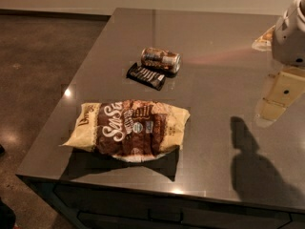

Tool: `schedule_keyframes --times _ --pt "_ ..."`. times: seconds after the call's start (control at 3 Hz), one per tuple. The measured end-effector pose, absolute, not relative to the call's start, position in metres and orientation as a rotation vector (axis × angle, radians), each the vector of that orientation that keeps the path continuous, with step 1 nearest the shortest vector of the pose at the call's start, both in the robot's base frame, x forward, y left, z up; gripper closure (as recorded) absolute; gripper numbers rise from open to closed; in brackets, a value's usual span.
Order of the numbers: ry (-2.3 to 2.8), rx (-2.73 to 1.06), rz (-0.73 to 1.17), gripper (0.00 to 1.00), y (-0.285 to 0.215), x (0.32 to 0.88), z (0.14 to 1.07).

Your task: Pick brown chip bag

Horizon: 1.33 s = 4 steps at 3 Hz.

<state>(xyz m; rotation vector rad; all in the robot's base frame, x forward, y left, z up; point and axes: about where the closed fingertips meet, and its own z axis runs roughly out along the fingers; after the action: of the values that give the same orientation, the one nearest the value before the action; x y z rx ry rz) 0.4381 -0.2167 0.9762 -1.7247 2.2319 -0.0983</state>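
Counter [214,109] holds brown chip bag [128,128], can [161,60], wrapper [146,76]; end effector [290,30] upper right, grip unclear.

Crinkly brown chip bag [127,130] — brown middle, white script lettering, cream-yellow ends; snack bar wrapper [146,76] black with pale print; can [161,60] brown and silver; table [214,94] glossy grey-brown; gripper [289,35] at upper right edge, over the table — off-white casing.
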Motion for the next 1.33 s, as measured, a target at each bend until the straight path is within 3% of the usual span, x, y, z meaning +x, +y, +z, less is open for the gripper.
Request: schedule_keyframes --times 0.67,1.33 --pt "2.217 -1.734 -0.041 0.0 -0.208 0.44 0.97" --pt "2.175 -1.811 0.232 0.0 -0.164 0.439 0.929"
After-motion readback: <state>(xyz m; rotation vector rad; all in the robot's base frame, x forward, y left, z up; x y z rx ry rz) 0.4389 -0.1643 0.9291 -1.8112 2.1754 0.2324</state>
